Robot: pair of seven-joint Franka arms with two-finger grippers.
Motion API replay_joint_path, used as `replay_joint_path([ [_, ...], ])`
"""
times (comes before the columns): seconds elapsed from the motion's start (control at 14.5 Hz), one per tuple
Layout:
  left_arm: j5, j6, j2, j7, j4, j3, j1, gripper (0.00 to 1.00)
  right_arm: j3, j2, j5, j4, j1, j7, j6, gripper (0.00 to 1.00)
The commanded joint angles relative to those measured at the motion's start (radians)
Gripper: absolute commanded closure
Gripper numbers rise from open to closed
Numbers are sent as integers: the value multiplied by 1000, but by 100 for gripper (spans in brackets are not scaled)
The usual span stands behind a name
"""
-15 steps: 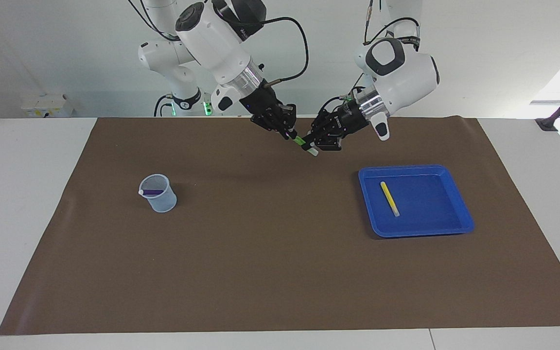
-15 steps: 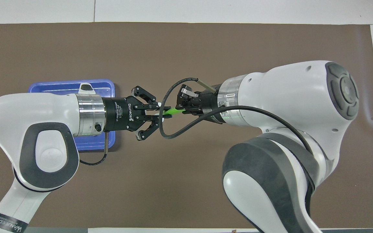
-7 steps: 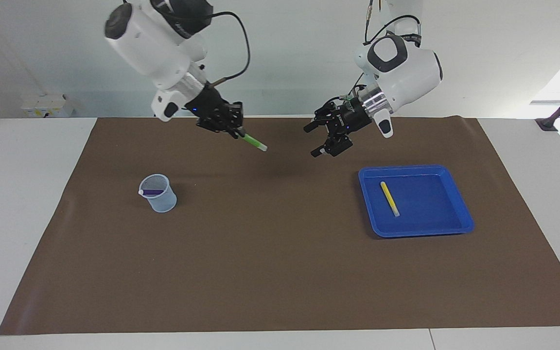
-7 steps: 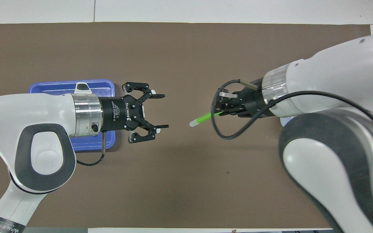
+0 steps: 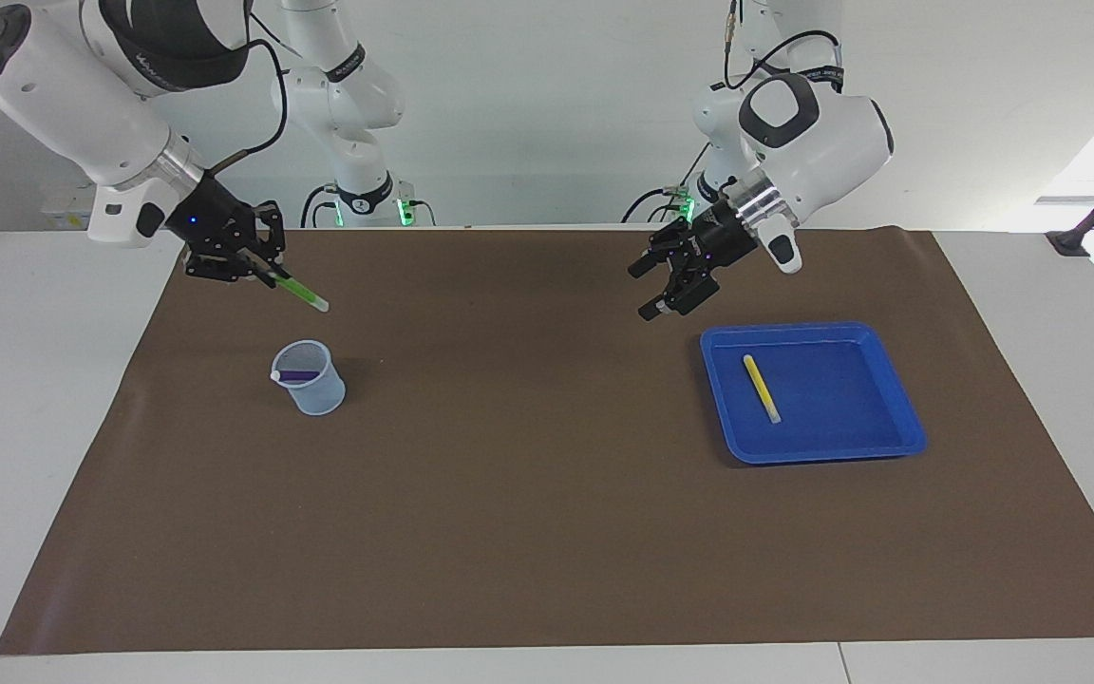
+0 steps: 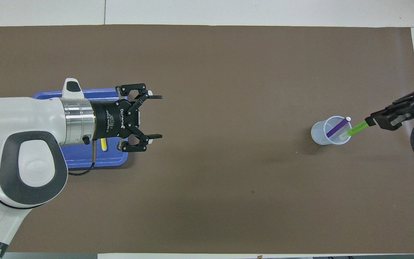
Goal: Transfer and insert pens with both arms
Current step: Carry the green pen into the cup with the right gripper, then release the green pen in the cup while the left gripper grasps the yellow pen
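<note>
Over the brown mat (image 6: 207,201), the right gripper (image 6: 372,122) holds the green pen (image 6: 354,130) tilted above the cup (image 6: 320,138) containing the purple pen (image 6: 336,128), while the left gripper (image 6: 156,117) gapes beside the blue tray (image 6: 84,163).

I noted a white table (image 5: 53,399), brown mat (image 5: 528,532) over it, pale wall (image 5: 556,114), daylight at one edge.

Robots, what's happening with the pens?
Right hand shut on green pen, above cup. Left hand open, empty. Nothing blocking.
</note>
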Motion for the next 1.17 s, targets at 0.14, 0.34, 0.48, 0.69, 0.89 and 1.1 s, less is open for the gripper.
replay_joint_path([
  [0.14,224,-38,-15,213,-33,0,65,0,15,-98,-80,-244,-30,-241,253,100],
  [0.34,400,-46,14,422,-85,0,114,0,16,-118,-81,-297,-21,-257,323,100],
  [0.48,481,-26,39,571,-111,0,129,0,18,-118,-83,-339,-23,-258,373,100],
  [0.69,665,16,127,818,-110,0,151,0,18,-141,-83,-388,-23,-263,376,100],
  [0.89,850,90,230,888,-98,0,169,0,21,-161,-83,-430,-20,-261,382,100],
  [1.1,988,155,319,939,-75,0,175,0,21,-160,-81,-429,-26,-260,384,92],
])
